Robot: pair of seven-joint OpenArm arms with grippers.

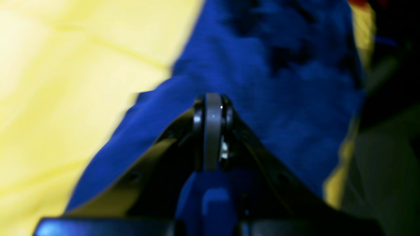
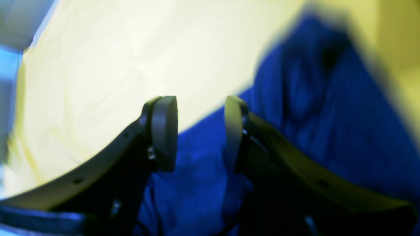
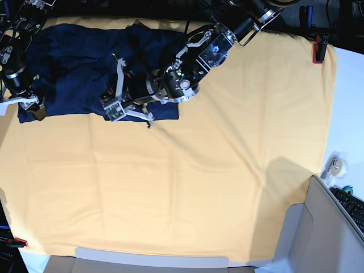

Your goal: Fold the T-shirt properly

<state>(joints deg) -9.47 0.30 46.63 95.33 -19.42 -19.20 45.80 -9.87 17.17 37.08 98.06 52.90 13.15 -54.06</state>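
The T-shirt (image 3: pixel 74 62) is a dark navy heap, wrinkled and partly bunched, at the far left of the yellow-orange cloth (image 3: pixel 216 170). My left gripper (image 3: pixel 112 107) is high over the shirt's near edge. In the left wrist view its pads (image 1: pixel 213 131) are pressed together, shut, over blue fabric (image 1: pixel 279 82). No cloth shows between them. My right gripper (image 3: pixel 31 108) is at the shirt's left corner. In the right wrist view it (image 2: pixel 200 131) is open, and the shirt's edge (image 2: pixel 311 114) runs under the gap.
A red clamp (image 3: pixel 318 48) holds the cloth at the far right and another (image 3: pixel 20 242) at the near left. A tape roll (image 3: pixel 335 165), a keyboard (image 3: pixel 354 206) and a grey bin (image 3: pixel 318 233) are on the right side.
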